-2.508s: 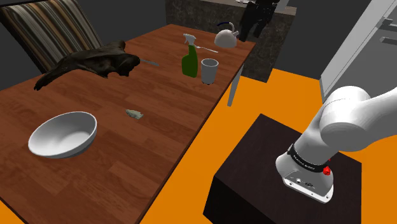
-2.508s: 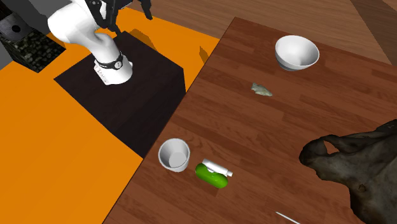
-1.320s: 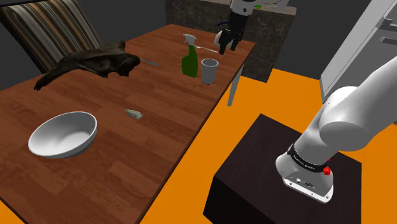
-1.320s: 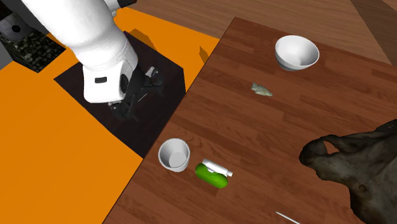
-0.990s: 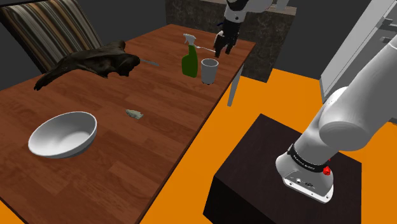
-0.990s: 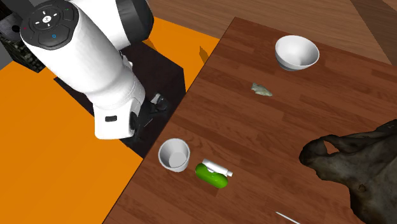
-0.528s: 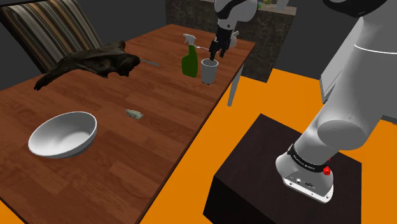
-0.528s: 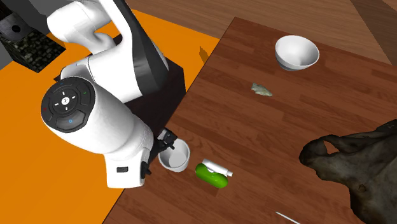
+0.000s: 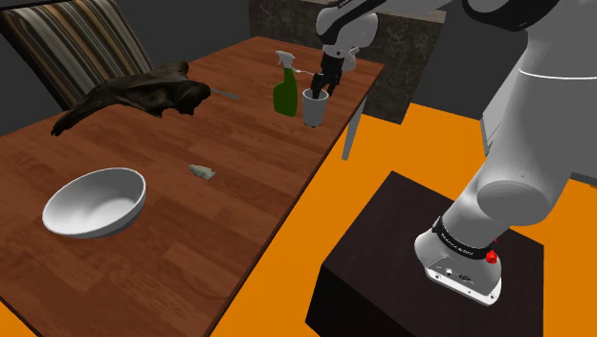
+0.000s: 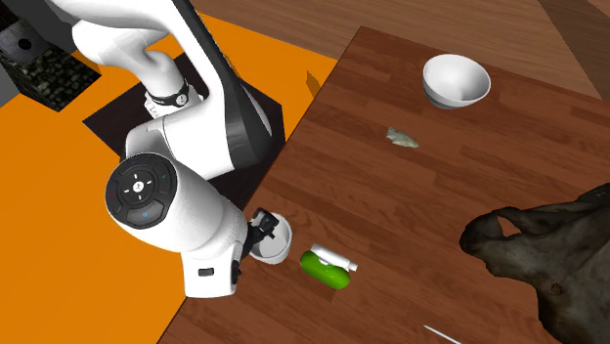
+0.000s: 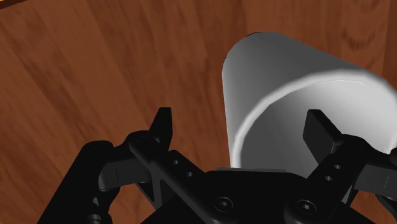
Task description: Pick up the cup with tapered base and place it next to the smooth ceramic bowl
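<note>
Now: claw [image 9: 323, 86] hangs directly over the white cup [image 9: 315, 107], at the counter [image 9: 239, 191] edge that borders the orange floor [image 9: 402, 144]. I read the claw as wide. In the wrist view its fingers [image 11: 162, 127] stand well apart, one outside the cup's wall and the other over the open mouth, so they straddle one side of the rim. I cannot tell whether either pad touches it.

The cup stands upright on the wood-grain counter, its foot a little narrower than its rim. A green spray bottle [image 9: 284, 94] is just beside the cup, on the shoulder view's left of the claw.

The white bowl [image 9: 94, 202] sits well apart from the claw, toward the counter's other end. A small grey scrap [image 9: 201, 171] lies between claw and bowl. A dark lumpy mass [image 9: 143, 94] lies farther off, to the shoulder view's left of the claw.

In the second exterior view the white forearm [image 10: 186, 220] covers part of the cup.
</note>
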Controlling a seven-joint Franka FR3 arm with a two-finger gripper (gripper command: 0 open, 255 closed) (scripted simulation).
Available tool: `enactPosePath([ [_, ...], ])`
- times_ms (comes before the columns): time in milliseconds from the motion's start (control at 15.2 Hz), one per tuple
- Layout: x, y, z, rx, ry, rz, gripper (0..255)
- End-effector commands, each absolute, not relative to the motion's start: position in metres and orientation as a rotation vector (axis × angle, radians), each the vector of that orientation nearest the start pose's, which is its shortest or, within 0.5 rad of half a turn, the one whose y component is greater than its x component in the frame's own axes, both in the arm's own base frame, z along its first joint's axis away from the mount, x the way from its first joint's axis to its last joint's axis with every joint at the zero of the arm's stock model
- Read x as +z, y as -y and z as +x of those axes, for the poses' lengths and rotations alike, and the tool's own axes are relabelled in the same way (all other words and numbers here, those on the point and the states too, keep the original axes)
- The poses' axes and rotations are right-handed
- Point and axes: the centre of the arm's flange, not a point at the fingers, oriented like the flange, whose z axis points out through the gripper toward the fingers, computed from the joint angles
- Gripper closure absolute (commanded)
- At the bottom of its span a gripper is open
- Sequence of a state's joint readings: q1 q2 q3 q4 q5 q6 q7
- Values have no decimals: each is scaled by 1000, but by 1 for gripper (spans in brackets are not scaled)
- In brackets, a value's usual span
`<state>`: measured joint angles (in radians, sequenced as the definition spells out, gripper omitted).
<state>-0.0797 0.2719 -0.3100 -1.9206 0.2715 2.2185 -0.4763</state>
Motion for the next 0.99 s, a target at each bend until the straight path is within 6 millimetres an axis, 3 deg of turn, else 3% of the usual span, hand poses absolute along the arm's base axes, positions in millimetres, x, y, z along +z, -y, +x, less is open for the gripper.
enactPosePath([
  [0, 358, 218, 577, -149, -92, -3030, 0],
  [396, 358, 218, 577, -149, -92, -3030, 0],
  [462, 358, 218, 577, -149, -92, -3030, 255],
  [924, 358, 218, 577, -149, -92, -3030, 255],
])
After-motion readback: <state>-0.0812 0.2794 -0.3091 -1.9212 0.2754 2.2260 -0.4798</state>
